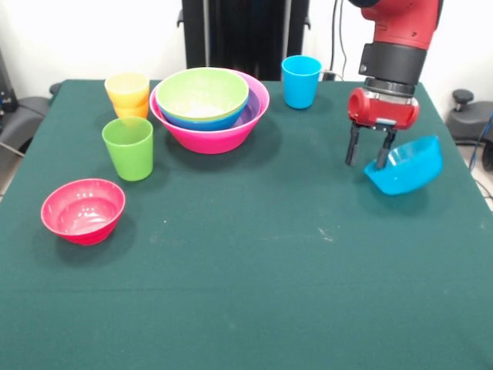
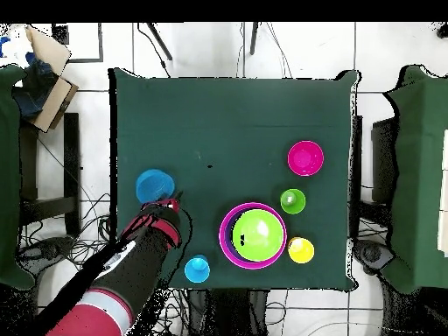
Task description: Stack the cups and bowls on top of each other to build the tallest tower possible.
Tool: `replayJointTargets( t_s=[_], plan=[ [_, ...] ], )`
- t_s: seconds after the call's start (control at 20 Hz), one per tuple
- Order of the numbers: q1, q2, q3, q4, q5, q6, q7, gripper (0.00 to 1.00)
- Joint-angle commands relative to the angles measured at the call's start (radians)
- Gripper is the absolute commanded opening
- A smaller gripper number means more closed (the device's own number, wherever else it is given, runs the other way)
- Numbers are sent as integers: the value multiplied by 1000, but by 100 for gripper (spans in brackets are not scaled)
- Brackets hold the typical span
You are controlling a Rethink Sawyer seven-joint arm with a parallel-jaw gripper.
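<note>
My gripper (image 1: 367, 158) (image 2: 175, 203) hangs open at the table's right side. Its right finger touches the rim of the small light blue bowl (image 1: 406, 166) (image 2: 155, 185), which sits tilted; the left finger is free. A nested pile stands at the back: the large pink bowl (image 1: 212, 132) (image 2: 226, 249) holds a purple bowl (image 1: 252, 106), a blue bowl (image 1: 202, 122) and a light green bowl (image 1: 202, 92) (image 2: 256, 233). A yellow cup (image 1: 127, 87) (image 2: 301, 250) sits in an orange cup (image 1: 133, 111). The green cup (image 1: 129, 148) (image 2: 293, 201), blue cup (image 1: 301, 81) (image 2: 197, 269) and red-pink bowl (image 1: 83, 210) (image 2: 305, 158) stand alone.
The dark green table (image 1: 254, 293) (image 2: 236, 114) carries everything. A cardboard box (image 2: 48, 74) lies off its corner in the overhead view. The tilted bowl is close to the table's side edge.
</note>
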Motion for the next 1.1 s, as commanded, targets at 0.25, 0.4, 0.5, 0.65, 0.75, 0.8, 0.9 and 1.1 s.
replayJointTargets(
  t_s=[0.25,0.4,0.5,0.65,0.75,0.8,0.9,1.1],
  plan=[
    [-48,-109,159,-25,95,165,100,100],
    [-72,-139,198,-42,106,216,75,100],
    [-76,-143,205,-56,116,231,69,100],
    [-75,-149,202,-61,129,247,68,100],
    [-80,-155,205,-50,131,242,69,100],
    [-81,-154,205,-48,130,231,70,100],
    [-78,-131,196,-59,130,219,69,100],
    [-136,-105,257,-59,89,180,33,100]
  ],
)
